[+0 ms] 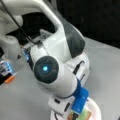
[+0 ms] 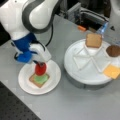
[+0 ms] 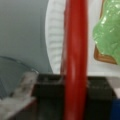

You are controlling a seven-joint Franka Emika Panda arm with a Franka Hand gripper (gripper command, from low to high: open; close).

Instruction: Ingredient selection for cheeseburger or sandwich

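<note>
Wrist view, nearest item: red tomato disc [image 3: 75, 60] runs edge-on, vertical, through frame centre, gripped at its lower end in the dark fingers [image 3: 47, 87] of the gripper [image 3: 75, 86]; fingers are clamped on the disc. Behind it: ribbed rim of white paper plate [image 3: 55, 37], w/ green lettuce blob [image 3: 110, 35] lying on a tan-brown bread square [image 3: 102, 56] at frame right. In a front view the gripper [image 2: 40, 65] hangs over the plate [image 2: 53, 75] at frame left, tomato disc [image 2: 40, 69] held upright just above the lettuce [image 2: 41, 79]; whether disc touches lettuce: cannot tell. Lettuce sits on bread square [image 2: 33, 80] near plate centre, so sandwich stands at bread + lettuce. Farther, to that view's right: white round segmented tray [image 2: 75, 53] carrying a 2nd bread square [image 2: 93, 40], dark-brown round patty [image 2: 113, 50] and orange cheese square [image 2: 112, 71], each in a separate compartment, well apart from gripper. In a front view the arm body [image 1: 57, 65] fills most of the frame; plate rim [image 1: 96, 108] shows at bottom.
</note>
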